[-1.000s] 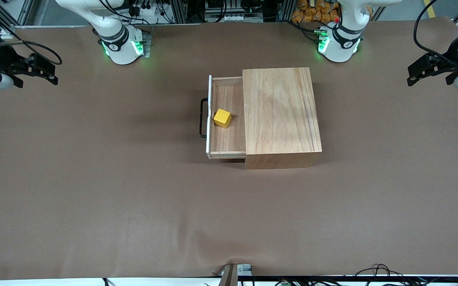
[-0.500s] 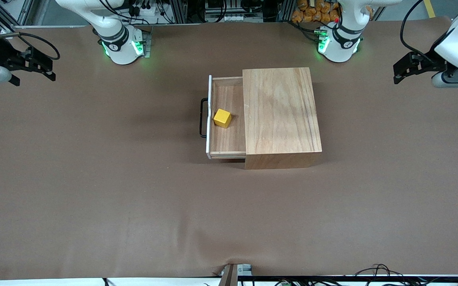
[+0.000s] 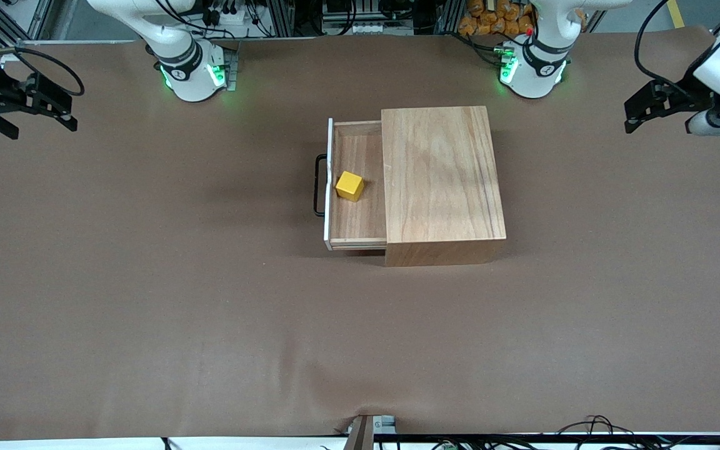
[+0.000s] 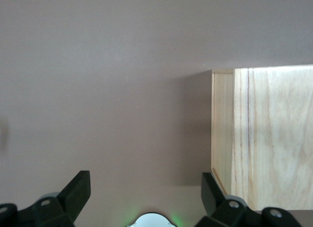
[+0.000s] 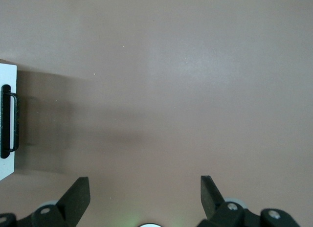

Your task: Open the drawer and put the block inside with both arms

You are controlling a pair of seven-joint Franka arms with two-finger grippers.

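Observation:
The drawer [image 3: 357,187] stands pulled out of the light-wood box [image 3: 441,181] toward the right arm's end of the table, its black handle [image 3: 319,185] outward. The yellow block [image 3: 349,185] lies inside the drawer. My left gripper [image 3: 638,112] is open and empty, up over the table's left-arm end, well away from the box. My right gripper [image 3: 60,112] is open and empty over the right-arm end. The left wrist view shows the box [image 4: 264,139] and open jaws around [image 4: 145,192]. The right wrist view shows the drawer front and handle [image 5: 9,122], jaws open around [image 5: 145,192].
The brown table cover [image 3: 210,300] is bare around the box. Both arm bases [image 3: 191,72] [image 3: 532,69] glow green at the table's edge farthest from the front camera. Cables lie past that edge.
The right gripper has drawn a little farther out toward its end of the table. The left gripper has shifted slightly inward. The drawer and block have not moved.

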